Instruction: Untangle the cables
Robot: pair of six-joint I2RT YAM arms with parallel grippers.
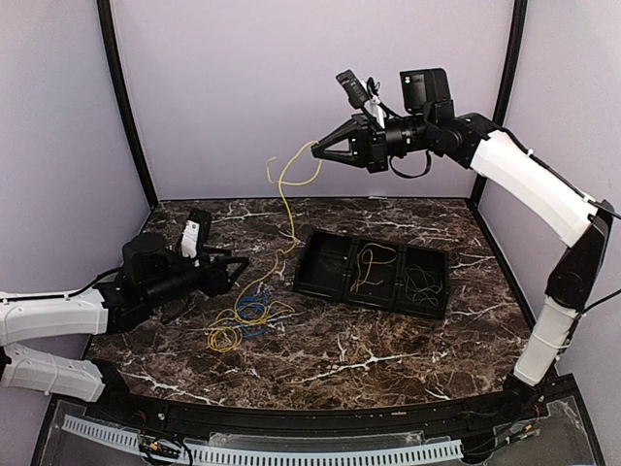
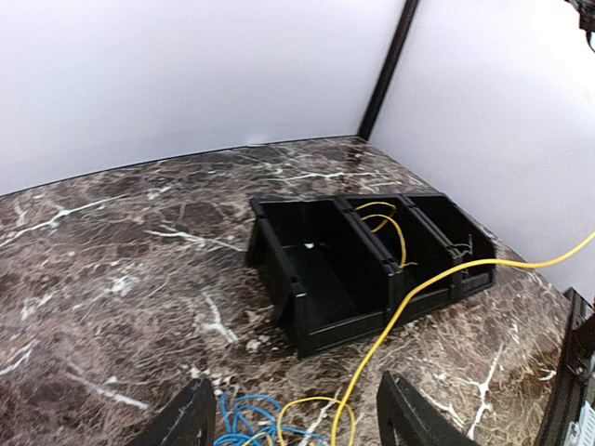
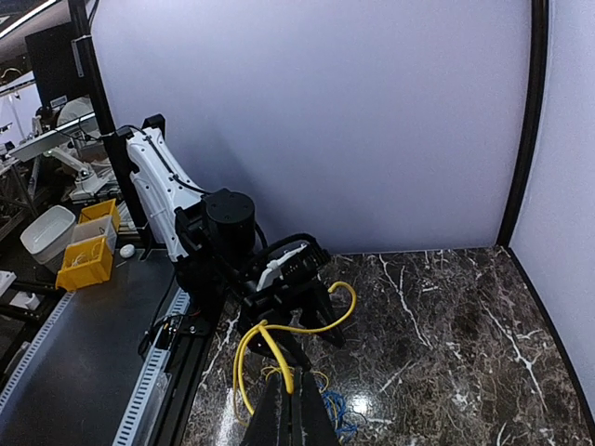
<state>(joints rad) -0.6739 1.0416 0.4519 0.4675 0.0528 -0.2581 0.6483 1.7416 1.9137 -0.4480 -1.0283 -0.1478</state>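
My right gripper (image 1: 316,150) is shut on a yellow cable (image 1: 287,202) and holds it high above the table; the cable hangs down to a tangle of yellow and blue cables (image 1: 247,316) on the marble. In the right wrist view the yellow cable (image 3: 279,339) is pinched between the fingertips (image 3: 299,409). My left gripper (image 1: 233,269) is open, well above the table just left of the tangle; in its view the blue cable (image 2: 246,418) and yellow cable (image 2: 409,302) lie between its fingers. A yellow cable (image 1: 373,262) and a dark grey cable (image 1: 419,282) lie in the black tray (image 1: 320,283).
The tray has three compartments; the left one holds nothing (image 2: 321,269). Purple walls close the back and sides. A black post (image 1: 126,107) stands at the back left corner.
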